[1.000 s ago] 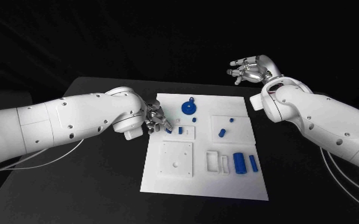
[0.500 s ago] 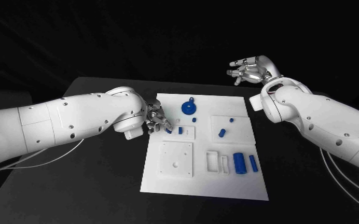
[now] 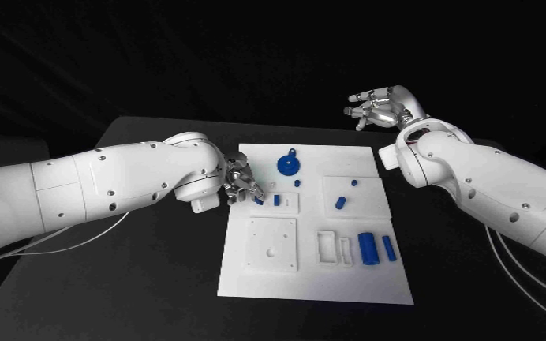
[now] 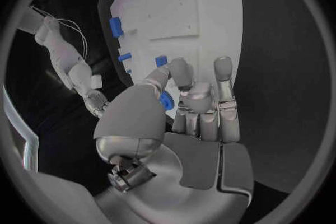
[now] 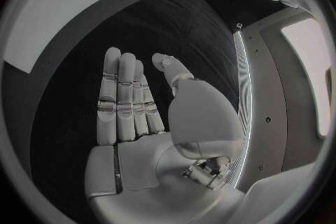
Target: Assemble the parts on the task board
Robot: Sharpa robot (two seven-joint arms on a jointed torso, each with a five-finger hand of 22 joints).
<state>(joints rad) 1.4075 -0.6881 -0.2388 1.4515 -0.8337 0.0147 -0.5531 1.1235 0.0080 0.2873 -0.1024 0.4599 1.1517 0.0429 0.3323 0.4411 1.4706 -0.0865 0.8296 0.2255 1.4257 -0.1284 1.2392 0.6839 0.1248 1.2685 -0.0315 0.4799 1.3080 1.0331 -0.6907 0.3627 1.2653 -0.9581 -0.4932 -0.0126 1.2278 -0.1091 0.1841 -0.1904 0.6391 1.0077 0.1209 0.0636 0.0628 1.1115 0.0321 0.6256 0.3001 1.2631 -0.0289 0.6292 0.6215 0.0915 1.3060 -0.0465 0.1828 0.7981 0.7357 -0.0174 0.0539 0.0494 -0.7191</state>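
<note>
The left robot hand (image 3: 239, 183) pinched a small blue part (image 4: 166, 101) at the task board (image 3: 313, 274) edge. A blue cylinder (image 3: 368, 247) lay in the board's recess. The right robot hand (image 3: 381, 108) hovered beyond the board, fingers apart, grasping nothing.

Both arms are clad in smooth, glossy white shells dotted with small dark screws, with thin pale cables trailing beneath them. The left hand (image 3: 237, 182) and right hand (image 3: 379, 108) are silver metal, their segmented fingers rising from grey plated palms with rounded thumb housings.
</note>
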